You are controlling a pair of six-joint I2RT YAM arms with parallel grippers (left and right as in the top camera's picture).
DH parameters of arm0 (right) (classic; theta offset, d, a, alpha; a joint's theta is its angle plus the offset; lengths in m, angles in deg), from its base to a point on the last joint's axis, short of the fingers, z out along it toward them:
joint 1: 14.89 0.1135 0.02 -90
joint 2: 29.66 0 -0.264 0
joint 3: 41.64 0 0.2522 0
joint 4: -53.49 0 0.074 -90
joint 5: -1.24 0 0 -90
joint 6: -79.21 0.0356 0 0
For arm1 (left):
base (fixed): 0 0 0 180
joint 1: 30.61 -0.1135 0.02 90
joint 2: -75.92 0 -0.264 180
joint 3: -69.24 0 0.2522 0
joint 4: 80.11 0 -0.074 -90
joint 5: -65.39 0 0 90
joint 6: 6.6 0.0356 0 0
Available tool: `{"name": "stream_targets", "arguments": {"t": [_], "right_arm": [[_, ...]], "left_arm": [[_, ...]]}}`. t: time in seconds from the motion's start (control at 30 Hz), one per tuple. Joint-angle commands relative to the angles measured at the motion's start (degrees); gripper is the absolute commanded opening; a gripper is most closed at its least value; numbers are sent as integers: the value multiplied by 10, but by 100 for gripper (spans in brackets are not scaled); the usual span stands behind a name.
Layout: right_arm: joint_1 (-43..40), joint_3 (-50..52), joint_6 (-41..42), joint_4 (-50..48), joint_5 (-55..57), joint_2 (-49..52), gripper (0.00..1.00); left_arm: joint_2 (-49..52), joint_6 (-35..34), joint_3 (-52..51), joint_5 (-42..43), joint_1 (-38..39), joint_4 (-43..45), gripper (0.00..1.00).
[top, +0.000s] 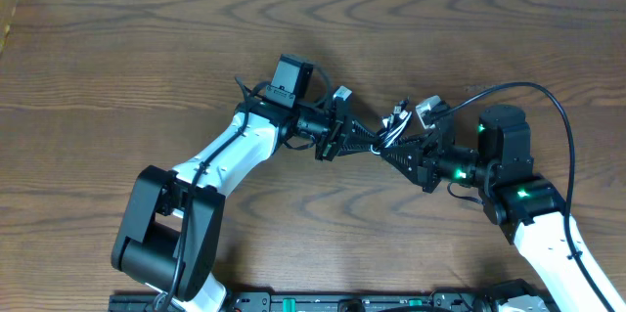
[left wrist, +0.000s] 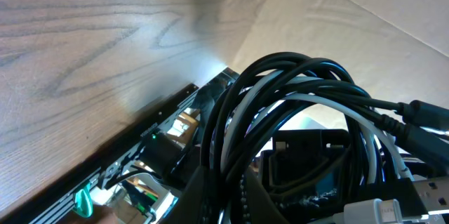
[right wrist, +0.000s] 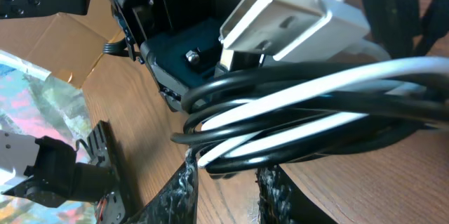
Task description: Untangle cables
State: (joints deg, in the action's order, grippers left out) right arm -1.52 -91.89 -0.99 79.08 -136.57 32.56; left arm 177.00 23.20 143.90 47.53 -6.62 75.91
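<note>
The black and white cables hang as one tangled bundle between my two grippers at the table's middle, with small plug ends sticking up. My left gripper is shut on the bundle's left side; in the left wrist view, black and white loops run down between its fingers. My right gripper meets the bundle from the right. In the right wrist view the cables cross its fingertips, which are narrowly apart and not yet closed on the lowest strands. A white plug lies on top.
The wooden table spreads around both arms. A thick black arm wire arcs over the right arm. Cardboard lies past the table's edge. The left arm's base stands at the front left.
</note>
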Motion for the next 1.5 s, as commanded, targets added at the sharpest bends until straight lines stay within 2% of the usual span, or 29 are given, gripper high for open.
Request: {"name": "stream_targets", "arguments": {"t": [0.0, 0.13, 0.27, 0.43, 0.77, 0.93, 1.0, 1.07, 1.1, 1.17, 1.33, 1.4, 1.47], "right_arm": [[2, -10, -6, -4, -5, 0, 24], [2, -10, -7, -5, -5, 0, 20], [2, -10, -6, -3, -6, 0, 1], [2, -10, -7, 36, -5, 0, 1], [2, -9, -7, 170, 14, 0, 1], [2, -9, 6, 206, 94, 0, 1], [2, -9, 21, 210, 134, 0, 5], [2, -9, 24, 203, 147, 0, 18], [2, -9, 24, 194, 147, 0, 22], [2, -9, 24, 176, 147, 0, 23], [0, -10, 45, 143, 197, 0, 26], [0, -10, 61, 145, 237, 0, 29], [0, -10, 61, 151, 277, 0, 32]], "left_arm": [[-5, -1, 3, 22, 11, 1, 7], [-5, -1, 3, 22, 19, 1, 7], [-5, -1, 3, 22, 19, 3, 7], [-5, -1, 3, 18, 18, 14, 8], [-5, -10, 3, -54, 18, 148, 7], [-5, -14, 3, -57, 18, 186, 7], [-5, -12, 3, -58, 18, 186, 7], [-5, 7, 3, -57, 18, 182, 8], [-5, 18, 3, -57, 18, 179, 7], [-5, 35, 3, -58, 17, 169, 7], [-5, 165, 3, -90, 18, 102, 8], [-5, 236, 3, -137, 18, 42, 7], [-5, 310, 3, -224, 17, -39, 7]]}}
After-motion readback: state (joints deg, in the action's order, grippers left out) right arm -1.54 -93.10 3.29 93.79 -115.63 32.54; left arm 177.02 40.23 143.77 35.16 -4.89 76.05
